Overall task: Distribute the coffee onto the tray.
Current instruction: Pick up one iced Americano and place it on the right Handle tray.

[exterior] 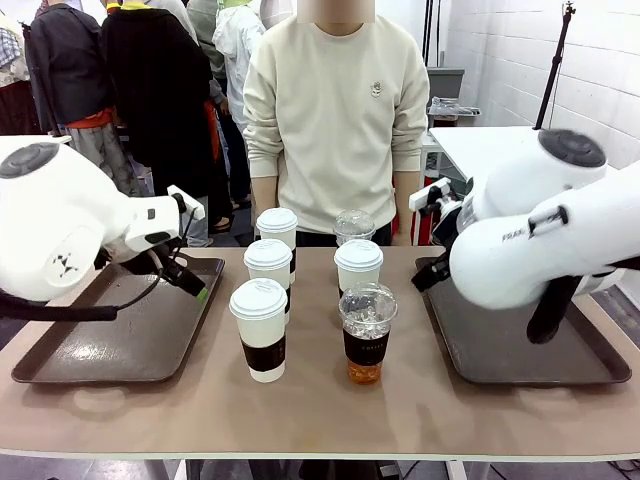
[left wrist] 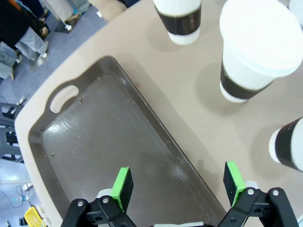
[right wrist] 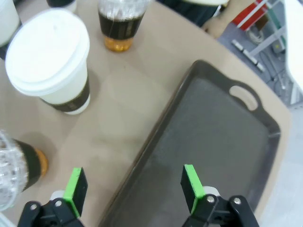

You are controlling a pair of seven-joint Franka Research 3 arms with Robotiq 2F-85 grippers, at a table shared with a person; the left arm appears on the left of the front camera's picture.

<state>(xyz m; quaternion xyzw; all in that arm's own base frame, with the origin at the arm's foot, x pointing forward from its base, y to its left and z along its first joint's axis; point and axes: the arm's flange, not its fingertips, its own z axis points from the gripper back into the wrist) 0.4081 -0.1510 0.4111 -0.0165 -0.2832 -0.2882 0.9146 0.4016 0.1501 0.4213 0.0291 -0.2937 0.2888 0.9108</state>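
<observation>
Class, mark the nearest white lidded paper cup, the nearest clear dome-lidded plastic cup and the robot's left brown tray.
White lidded paper cup (exterior: pixel 262 328): front view, paper wall.
Clear dome-lidded plastic cup (exterior: pixel 365 346): front view, dark sleeve.
Left brown tray (exterior: pixel 130 332): front view, bare floor.

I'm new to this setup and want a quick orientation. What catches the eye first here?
Six cups stand in two rows in the middle: four white paper cups and two clear plastic cups holding amber drink. The left tray and the right tray lie bare at either side, with the left gripper and the right gripper open over their inner edges. A person in a cream sweater stands at the far side.
</observation>
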